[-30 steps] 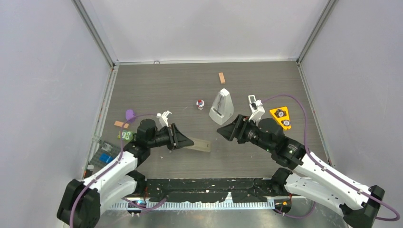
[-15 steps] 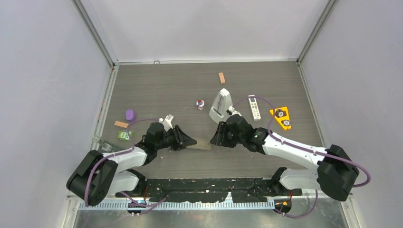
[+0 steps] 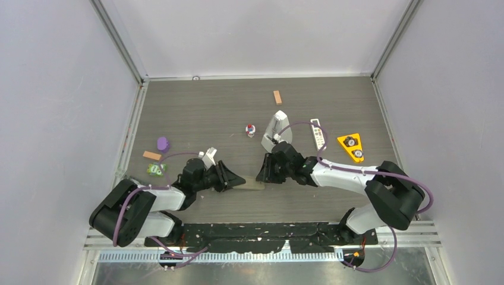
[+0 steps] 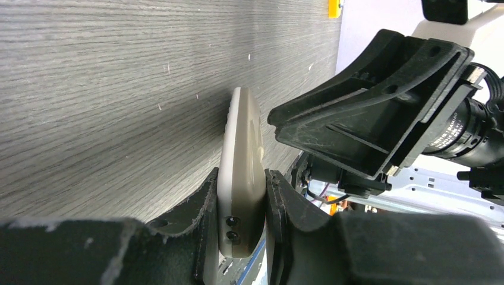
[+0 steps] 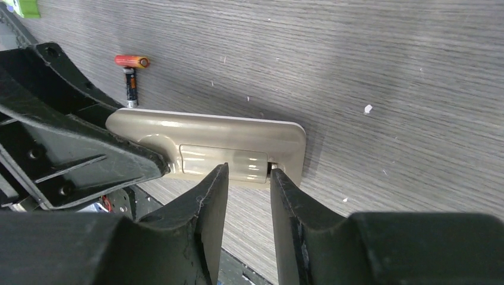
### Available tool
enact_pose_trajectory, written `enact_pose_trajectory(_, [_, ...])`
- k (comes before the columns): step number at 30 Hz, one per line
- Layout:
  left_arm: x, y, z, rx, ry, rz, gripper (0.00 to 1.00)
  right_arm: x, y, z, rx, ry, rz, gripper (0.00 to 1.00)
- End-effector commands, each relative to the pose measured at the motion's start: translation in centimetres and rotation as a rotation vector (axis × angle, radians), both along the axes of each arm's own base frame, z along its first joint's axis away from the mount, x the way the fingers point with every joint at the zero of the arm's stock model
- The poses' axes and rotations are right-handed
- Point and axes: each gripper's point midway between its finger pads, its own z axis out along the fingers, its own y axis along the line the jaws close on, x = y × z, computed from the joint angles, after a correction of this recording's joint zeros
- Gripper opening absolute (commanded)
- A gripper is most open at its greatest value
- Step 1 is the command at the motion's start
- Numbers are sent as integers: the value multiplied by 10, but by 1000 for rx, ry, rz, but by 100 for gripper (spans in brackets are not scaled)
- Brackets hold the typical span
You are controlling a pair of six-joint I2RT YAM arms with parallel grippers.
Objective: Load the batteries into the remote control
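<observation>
Both grippers are meeting at the remote control (image 5: 208, 139): the left gripper (image 4: 241, 193) is clamping one end, while the right gripper (image 5: 248, 178) is straddling the other end's edge, jaws narrowly apart, grip unclear. Two batteries (image 5: 132, 60) are lying just beyond the left gripper.

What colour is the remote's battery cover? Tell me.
Glossy beige battery cover, matching the remote control; best in right wrist view.

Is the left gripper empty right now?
No, the left gripper is shut on one end of the remote control, with a finger pressed against each face in the left wrist view.
</observation>
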Motion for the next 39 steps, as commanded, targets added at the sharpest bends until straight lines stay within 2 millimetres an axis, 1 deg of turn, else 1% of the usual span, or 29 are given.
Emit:
enact_pose_trajectory(1, [-11,12,-27,79,33,12,0,13,19,17,58,-54,20,37])
enact_pose_trajectory(11, [-12,12,-30,82,50,12,0,7,15,-1,26,-11,22,37])
enact_pose_trajectory(12, [-12,11,-29,81,49,11,0,9,18,0,40,-19,22,37])
enact_pose_trajectory(17, [-13,11,-30,79,54,3,0,5,23,-7,71,8,34,37])
enact_pose_trajectory(20, [-14,10,-30,75,54,-5,0,-1,24,-13,106,46,29,38])
enact_pose_trajectory(21, [-14,10,-30,73,53,-7,0,-1,28,-9,142,44,35,38])
enact_pose_trajectory(22, [-15,10,-30,71,56,-8,0,-4,26,-13,157,69,24,39])
enact_pose_trajectory(23, [-15,10,-31,70,56,-7,0,-3,32,-4,217,61,35,39])
enact_pose_trajectory(24, [-16,10,-32,72,60,-8,0,-7,31,-7,240,87,22,39])
enact_pose_trajectory(28, [-18,11,-35,76,70,-9,0,-13,41,5,372,111,37,40])
enact_pose_trajectory(29, [-18,11,-36,78,72,-8,0,-11,44,11,418,88,43,40])
enact_pose_trajectory(30, [-19,11,-36,79,73,-10,0,-13,46,12,445,107,39,40])
enact_pose_trajectory(32, [-19,11,-37,79,75,-11,0,-8,54,37,568,35,60,40])
enact_pose_trajectory(35, [-18,9,-36,79,75,-12,0,-7,59,53,633,-2,85,40])
enact_pose_trajectory(38, [-15,8,-36,89,76,1,0,-5,64,76,720,-58,115,40])
enact_pose_trajectory(39, [-15,9,-38,101,84,8,0,-5,65,81,738,-62,119,40])
